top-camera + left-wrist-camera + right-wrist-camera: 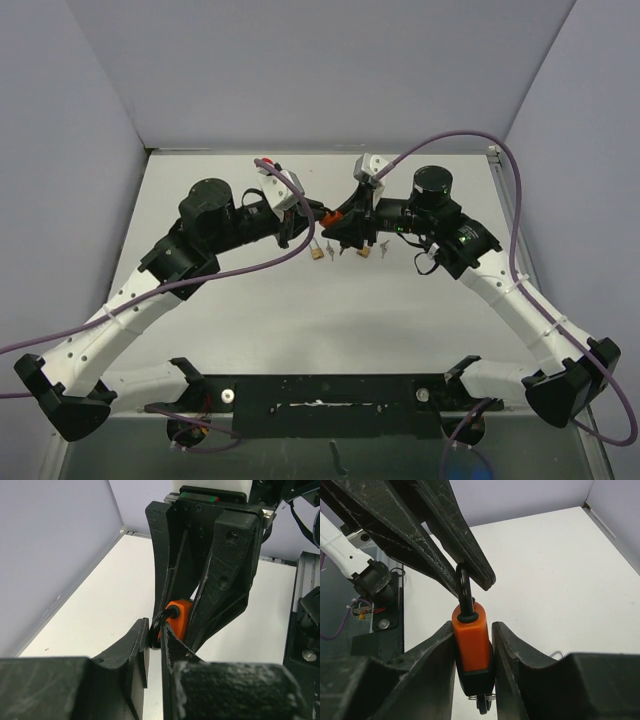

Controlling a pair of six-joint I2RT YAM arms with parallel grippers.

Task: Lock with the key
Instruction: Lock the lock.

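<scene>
Centrally, in the upper middle of the top view, the two arms were brought together over the white table (300, 330), and an orange padlock (471, 642) was held between them, clear of the surface. In the right wrist view, the padlock's body was clamped upright at the lower centre of the frame by the right gripper (473, 630), one finger pressed to each side. The black shackle (463, 592) was seen rising from the top of the body, and its upper bend was pinched by the left gripper (156, 630), whose jaws were closed almost fully on it. In the left wrist view, that grip was shown at the lower centre, with the orange body just above and behind it. A thin metal ring (482, 702) was glimpsed under the padlock at the bottom edge of the right wrist view; it may have belonged to a key, but too little was shown to be sure. Small brass-coloured pieces (317, 254) were left lying on the table just below the grippers.
</scene>
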